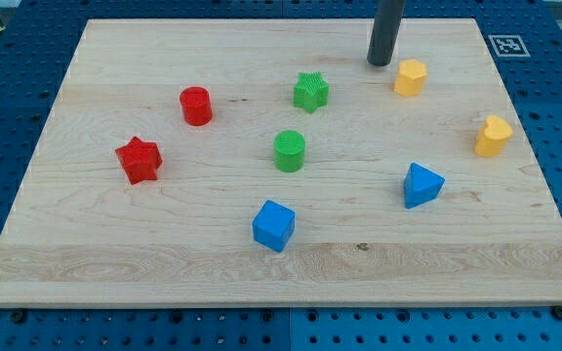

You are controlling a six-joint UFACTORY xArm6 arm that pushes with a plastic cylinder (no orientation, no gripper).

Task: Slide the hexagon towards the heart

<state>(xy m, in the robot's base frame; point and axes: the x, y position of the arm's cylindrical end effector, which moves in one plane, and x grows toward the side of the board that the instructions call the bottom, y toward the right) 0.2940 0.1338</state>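
Observation:
The yellow hexagon [410, 77] sits near the view's top right on the wooden board [164, 244]. The yellow heart [493, 136] lies to its lower right, near the board's right edge. My tip [380, 62] rests on the board just to the upper left of the hexagon, a small gap away from it. The rod rises out of the view's top.
A green star [310, 92] and a green cylinder [289, 150] are in the middle. A red cylinder [196, 105] and a red star [140, 160] are at the left. A blue cube [273, 225] and a blue triangular block [421, 184] are lower down.

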